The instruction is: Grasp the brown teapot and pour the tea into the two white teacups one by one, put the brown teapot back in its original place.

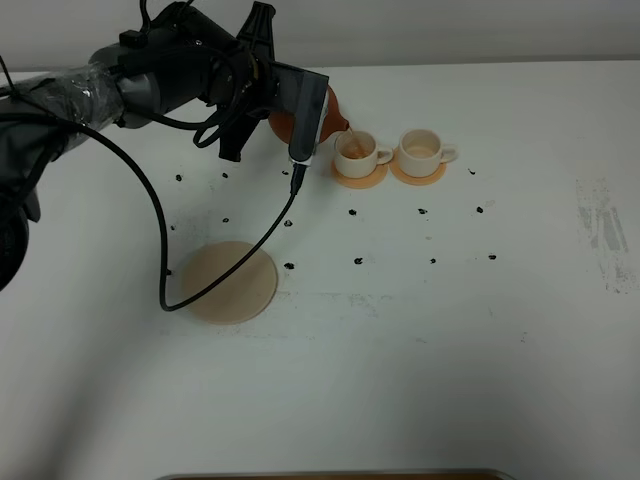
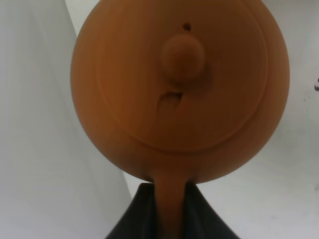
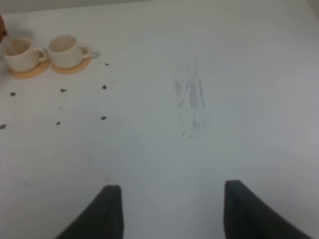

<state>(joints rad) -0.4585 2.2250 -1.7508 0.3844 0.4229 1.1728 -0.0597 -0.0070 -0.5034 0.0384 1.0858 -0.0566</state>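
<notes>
In the upper left of the high view, the left arm (image 1: pixel 150 85) reaches toward the middle. A black cable (image 1: pixel 160 230) hangs from it and loops down onto the white table (image 1: pixel 450 350). Low and left of the middle lies the round pale coaster (image 1: pixel 232 282), well apart from the teapot. At the top middle, the brown teapot (image 1: pixel 338 112) is up in the air and tipped, with its spout right over the left teacup (image 1: pixel 358 150). The left gripper (image 2: pixel 169 201) is pinched tight on the teapot's handle. Its wrist view shows the lid and knob up close. Just to the right sits the right teacup (image 1: pixel 420 148). Each cup stands on a small orange coaster (image 1: pixel 360 180). Little black dots (image 1: pixel 358 261) spot the table. Far right is a gray smudge (image 1: pixel 600 235). The right gripper (image 3: pixel 169 209) has its fingers wide apart over the table. Both cups are in the upper left of its view.
</notes>
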